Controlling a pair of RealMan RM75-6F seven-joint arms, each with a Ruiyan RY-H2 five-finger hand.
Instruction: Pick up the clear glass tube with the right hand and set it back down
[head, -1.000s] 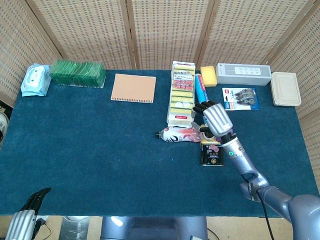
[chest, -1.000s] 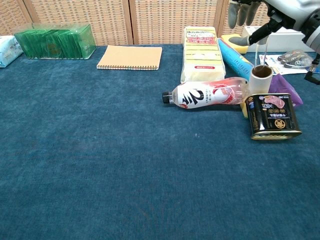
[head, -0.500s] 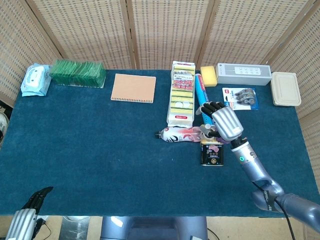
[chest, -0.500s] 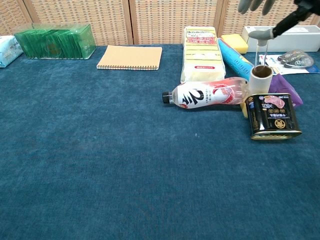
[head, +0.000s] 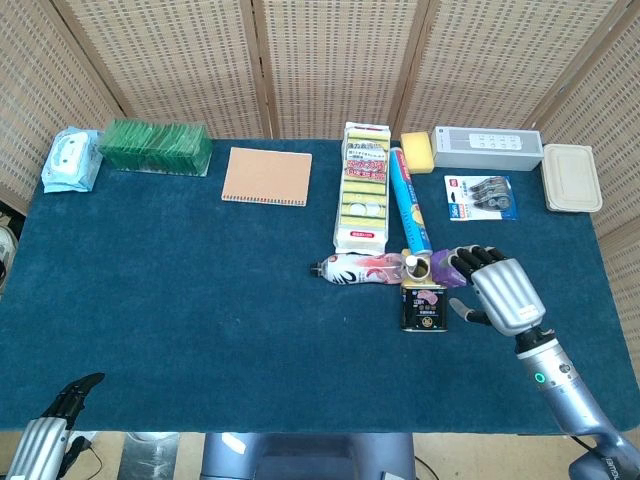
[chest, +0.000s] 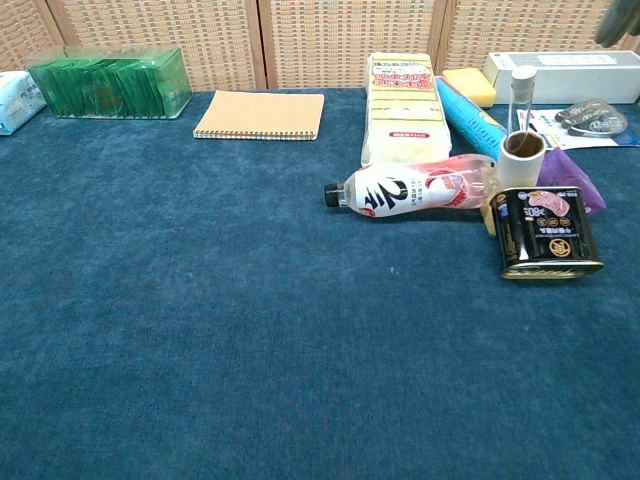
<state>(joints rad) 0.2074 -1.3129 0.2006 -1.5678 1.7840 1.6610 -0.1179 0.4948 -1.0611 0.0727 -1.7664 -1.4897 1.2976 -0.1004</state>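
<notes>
The clear glass tube (chest: 518, 108) with a white cap stands upright inside a white roll (chest: 521, 160), beside the lying drink bottle (chest: 420, 187). From the head view only its cap shows, as the glass tube (head: 410, 264). My right hand (head: 497, 290) hovers to the right of the black tin (head: 423, 305), with its fingers spread and nothing in them, well clear of the tube. At the bottom left corner my left hand (head: 45, 437) hangs off the table's front edge, holding nothing.
A purple item (chest: 570, 175) and a blue roll (chest: 470, 115) lie behind the tin (chest: 545, 232). The sponge pack (chest: 405, 105), notebook (chest: 260, 113), green box (chest: 110, 83), white speaker (head: 487, 148), tape pack (head: 482, 196) and beige container (head: 571, 177) line the back.
My right hand has let go of the tube's cap and drawn back towards the near right. The tube stays upright where it was. The left hand has not moved.
</notes>
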